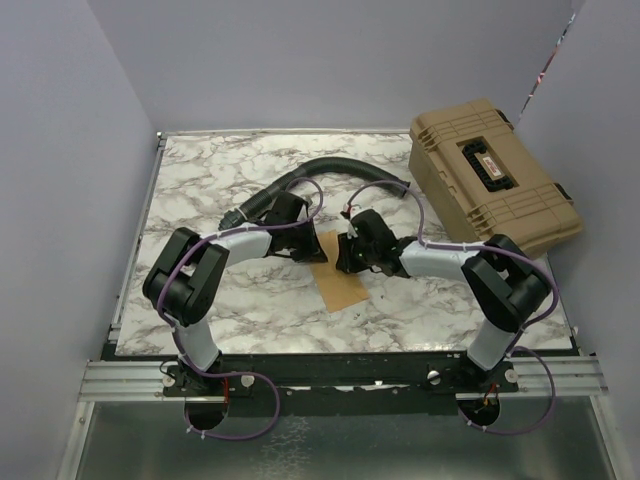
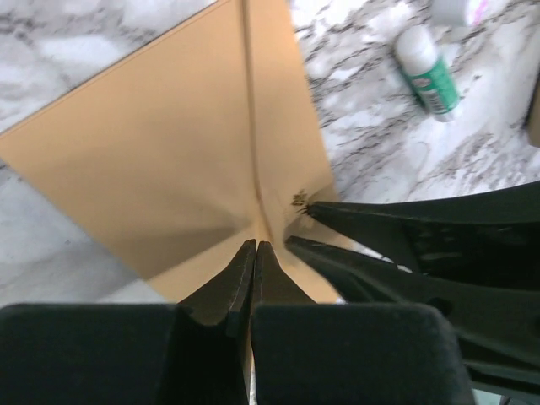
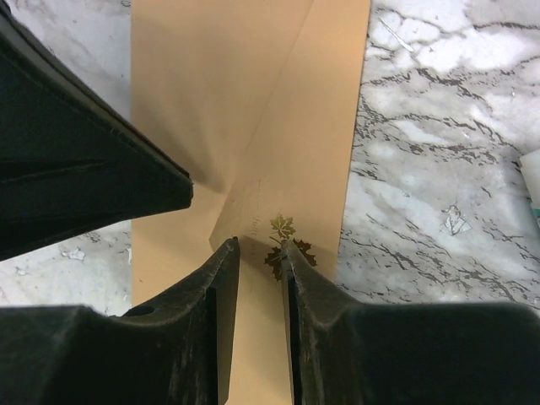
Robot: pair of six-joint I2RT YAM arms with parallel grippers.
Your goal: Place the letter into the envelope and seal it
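Looking like insertion stage: envelope [image 1: 342, 290] on table [image 1: 230, 170], left gripper [image 2: 256, 246] shut and empty beside its raised fold, right gripper [image 3: 260, 246] jaws slightly apart astride leaf-printed edge; letter indistinguishable; next probably needs firm regrasp

**Both arms meet over the envelope [image 1: 341, 288] at the middle of the marble surface [image 1: 205, 180].**
The left gripper [image 1: 312, 250] and right gripper [image 1: 345, 262] crowd its 12 o'clock end; a tan case [image 1: 492, 175] sits at 2 o'clock, and a black ribbed hose [image 1: 330, 170] curves at 12 o'clock.
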